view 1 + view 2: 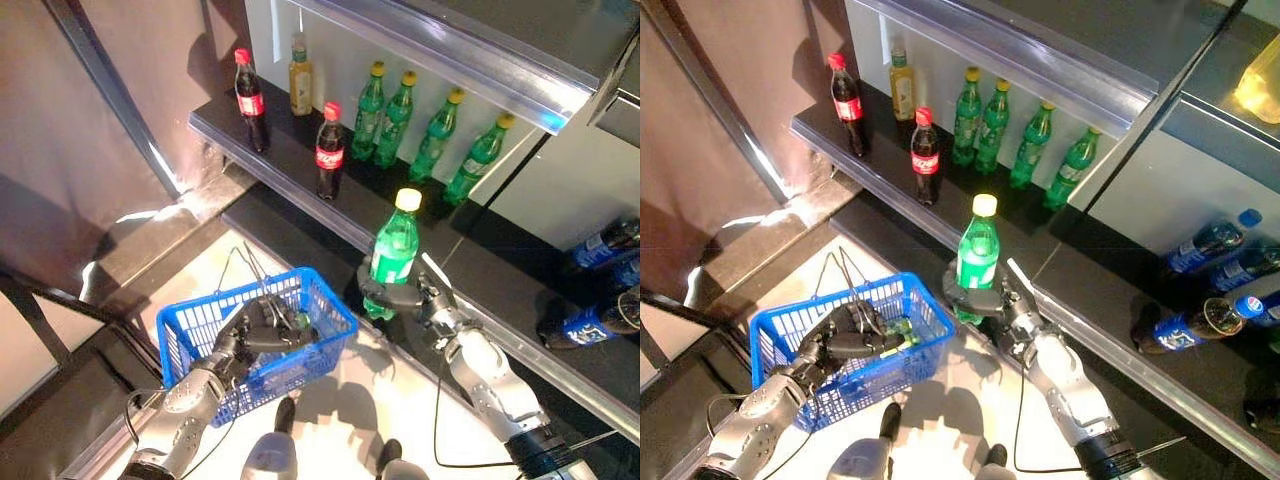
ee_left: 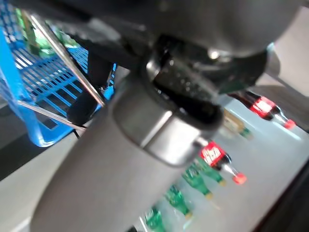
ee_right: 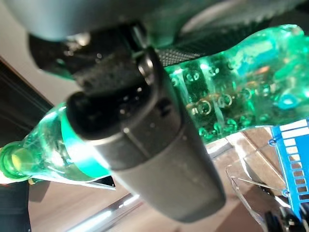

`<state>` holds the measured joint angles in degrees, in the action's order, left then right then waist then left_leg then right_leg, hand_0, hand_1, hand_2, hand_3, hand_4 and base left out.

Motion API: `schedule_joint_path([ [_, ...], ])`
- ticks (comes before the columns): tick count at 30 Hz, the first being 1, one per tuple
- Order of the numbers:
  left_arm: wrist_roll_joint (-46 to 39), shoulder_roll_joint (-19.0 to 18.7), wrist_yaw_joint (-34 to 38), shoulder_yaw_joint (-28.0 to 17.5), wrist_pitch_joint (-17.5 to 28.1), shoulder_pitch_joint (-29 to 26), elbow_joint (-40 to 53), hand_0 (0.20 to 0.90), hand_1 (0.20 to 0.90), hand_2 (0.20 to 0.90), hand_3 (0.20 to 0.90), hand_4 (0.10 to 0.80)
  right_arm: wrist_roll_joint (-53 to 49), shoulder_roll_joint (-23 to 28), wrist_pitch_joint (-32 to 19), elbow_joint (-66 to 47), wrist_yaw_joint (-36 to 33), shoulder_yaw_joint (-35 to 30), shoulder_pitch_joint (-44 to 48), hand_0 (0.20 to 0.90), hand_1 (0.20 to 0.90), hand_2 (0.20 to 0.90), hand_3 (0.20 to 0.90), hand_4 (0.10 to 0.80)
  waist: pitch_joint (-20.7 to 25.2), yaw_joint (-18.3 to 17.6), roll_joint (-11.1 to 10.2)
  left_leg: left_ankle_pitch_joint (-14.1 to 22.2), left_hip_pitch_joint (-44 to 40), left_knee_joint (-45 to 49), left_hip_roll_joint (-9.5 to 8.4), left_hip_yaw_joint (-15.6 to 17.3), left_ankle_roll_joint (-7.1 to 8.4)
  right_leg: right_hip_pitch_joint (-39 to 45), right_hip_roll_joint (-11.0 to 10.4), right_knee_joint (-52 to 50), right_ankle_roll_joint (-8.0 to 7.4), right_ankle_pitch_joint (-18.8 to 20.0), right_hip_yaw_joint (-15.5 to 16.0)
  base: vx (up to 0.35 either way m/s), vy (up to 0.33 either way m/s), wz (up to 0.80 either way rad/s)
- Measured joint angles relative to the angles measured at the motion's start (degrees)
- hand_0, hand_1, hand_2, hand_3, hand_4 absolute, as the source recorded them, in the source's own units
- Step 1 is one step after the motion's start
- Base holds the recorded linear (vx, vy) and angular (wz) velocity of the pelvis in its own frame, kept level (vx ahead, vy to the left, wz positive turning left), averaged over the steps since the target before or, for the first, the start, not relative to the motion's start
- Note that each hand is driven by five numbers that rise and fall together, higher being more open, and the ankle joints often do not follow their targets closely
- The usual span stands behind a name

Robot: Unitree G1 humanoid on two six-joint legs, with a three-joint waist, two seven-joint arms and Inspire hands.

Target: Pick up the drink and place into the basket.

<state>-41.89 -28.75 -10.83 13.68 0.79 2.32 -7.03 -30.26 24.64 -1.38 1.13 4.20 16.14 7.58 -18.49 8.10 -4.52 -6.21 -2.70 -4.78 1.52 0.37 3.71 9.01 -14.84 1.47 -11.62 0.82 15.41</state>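
The green plastic soda bottle with a yellow cap [image 1: 395, 250] stands upright in the air just right of the blue plastic mesh basket [image 1: 205, 330], the right hand [image 1: 405, 296] wrapped around its lower body. The left hand [image 1: 262, 333] grips the basket's wire handles. Behind, red-capped cola bottles [image 1: 329, 150] and more green bottles [image 1: 440, 132] line the dark shelf [image 1: 280, 160].

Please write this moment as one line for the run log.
right hand: shut on green bottle, upright, off shelf | left hand: shut on blue basket handles | placing: not yet done
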Motion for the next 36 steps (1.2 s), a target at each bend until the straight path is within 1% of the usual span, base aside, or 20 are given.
schedule_joint_path([
  [6, -0.05, 0.04, -1.01, 0.03, -0.44, 0.0, 1.2, 0.3, 0.3, 0.3, 0.2, 0.1, 0.0, 0.04, 0.02, 0.0, 0.01, 0.0, -0.06, 0.3, 0.3, 0.3, 0.2, 0.1, 0.04, -0.03, -0.36, -0.06, 0.03, 0.0, 0.05, -0.02, 0.04, 0.17, 0.08, 0.18, 0.02, -0.01, 0.23, 0.0, 0.0, 0.0],
  [10, -0.27, -0.46, -2.82, 0.24, -1.72, 0.0, 4.97, 0.3, 0.3, 0.3, 0.2, 0.1, 0.01, 0.04, 0.06, -0.01, 0.02, 0.0, -0.06, 0.3, 0.3, 0.3, 0.2, 0.1, 0.08, 0.63, -1.02, -0.13, 0.15, 0.0, 0.05, -0.63, 0.15, 0.86, 0.21, 0.82, 0.05, 0.03, 1.31, -0.018, 0.009, 0.08],
  [12, -0.46, -0.73, -3.89, 0.29, -1.83, 0.0, 6.5, 0.3, 0.3, 0.3, 0.2, 0.1, 0.01, 0.03, 0.06, -0.06, 0.02, 0.0, -0.03, 0.3, 0.3, 0.3, 0.2, 0.1, 0.12, 1.2, -1.1, -0.13, 0.17, 0.0, 0.05, -0.83, 0.16, 1.0, 0.25, 0.94, 0.05, 0.03, 1.47, -0.009, 0.013, 0.07],
  [19, -1.28, -1.49, -5.88, 0.27, -1.87, 0.0, 10.48, 0.3, 0.3, 0.3, 0.2, 0.1, 0.07, -0.45, 0.19, -0.46, 0.07, 0.34, 0.09, 0.3, 0.3, 0.3, 0.2, 0.1, 0.16, 1.59, -1.18, -0.14, 0.09, 0.0, 0.01, -1.31, 0.22, 1.99, 0.44, 1.86, 0.05, 0.04, 1.97, -0.01, 0.029, 0.05],
  [24, -1.54, -2.18, -7.55, 0.28, -1.9, -0.16, 12.1, 0.3, 0.3, 0.3, 0.2, 0.1, 0.16, -0.45, 1.29, -0.48, 0.1, 0.91, 0.11, 0.3, 0.3, 0.3, 0.2, 0.1, 0.23, 1.83, -1.28, -0.17, 0.08, 0.0, 0.02, -1.61, 0.28, 2.31, 0.47, 1.97, 0.05, 0.04, 2.75, -0.003, 0.017, 0.04],
  [26, -1.86, -2.29, -8.87, 0.34, -1.9, -0.32, 12.27, 0.3, 0.3, 0.3, 0.2, 0.1, 0.26, -0.45, 2.0, -0.48, 0.1, 1.1, 0.13, 0.3, 0.3, 0.3, 0.2, 0.1, 0.23, 2.5, -1.28, -0.17, 0.08, 0.0, 0.02, -1.62, 0.28, 2.31, 0.47, 1.99, 0.05, 0.04, 2.78, 0.0, 0.0, 0.0],
  [29, -2.31, -2.32, -8.95, 0.46, -1.94, -0.44, 12.27, 0.3, 0.3, 0.3, 0.2, 0.1, 1.12, -0.4, 2.33, -0.47, 0.09, 1.99, 0.44, 0.3, 0.3, 0.3, 0.2, 0.1, 0.23, 2.85, -1.28, -0.17, 0.1, 0.0, 0.01, -1.73, 0.28, 2.37, 0.47, 2.0, 0.05, 0.04, 2.94, 0.003, 0.005, 0.01],
  [33, -2.47, -2.39, -10.16, 1.17, -2.06, -0.55, 12.83, 0.3, 0.3, 0.3, 0.2, 0.1, 3.87, -1.18, 3.39, -0.37, 0.17, 5.64, 1.35, 0.3, 0.3, 0.3, 0.2, 0.1, 0.31, 3.04, -1.42, -0.18, 0.08, 0.0, -0.03, -2.09, 0.31, 2.71, 0.5, 2.17, 0.05, 0.04, 3.26, 0.014, 0.006, 0.04],
  [36, -2.47, -2.51, -11.15, 1.37, -2.71, -0.72, 14.36, 0.3, 0.3, 0.3, 0.2, 0.1, 5.69, -1.2, 4.02, -0.01, 0.15, 7.54, 1.39, 0.3, 0.3, 0.3, 0.2, 0.1, 0.33, 3.92, -1.44, -0.2, 0.08, 0.0, -0.03, -2.18, 0.34, 2.82, 0.53, 2.27, 0.05, 0.04, 3.28, 0.0, 0.0, 0.0],
])
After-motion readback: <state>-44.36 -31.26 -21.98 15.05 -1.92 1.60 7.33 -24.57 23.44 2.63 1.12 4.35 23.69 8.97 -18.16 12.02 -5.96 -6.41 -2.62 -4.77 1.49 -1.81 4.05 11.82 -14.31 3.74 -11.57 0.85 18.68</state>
